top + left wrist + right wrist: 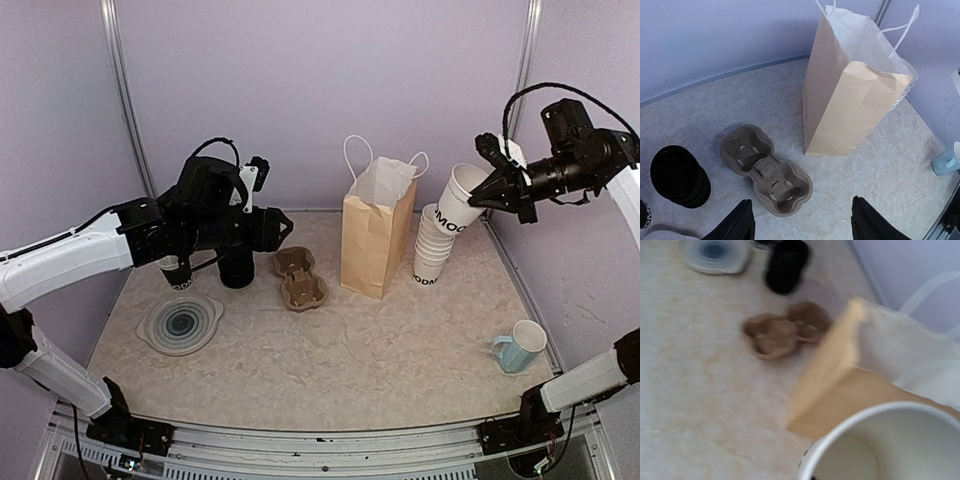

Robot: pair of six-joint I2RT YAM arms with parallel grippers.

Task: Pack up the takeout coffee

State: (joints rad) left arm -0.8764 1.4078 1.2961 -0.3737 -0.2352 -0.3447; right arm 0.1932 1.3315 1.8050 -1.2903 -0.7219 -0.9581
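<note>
Top external view had the left gripper [802, 202] left of centre, jaws spread wide and holding nothing, hanging by the stack of black lids [237, 268]. Beside the lids, half hidden under that arm, stood one takeout coffee cup [177, 274]. Its print was too small to read, and I could not find a second.

A clear plastic dish [181, 322] lay in front of it. Rightward came the pulp cup carrier [300, 278], both wells vacant, then the upright paper bag [378, 235].

Beyond the bag, the stack of lidless cups [430, 255] carried black letters that seemed to read MOOD. So did the lidless cup [458, 200], tilted above that stack and pinched at its rim by the closed right gripper [493, 188]. A blue mug [520, 347] sat near right.

Packing looked barely begun. The next move called for setting down the held empty cup without knocking the bag.
</note>
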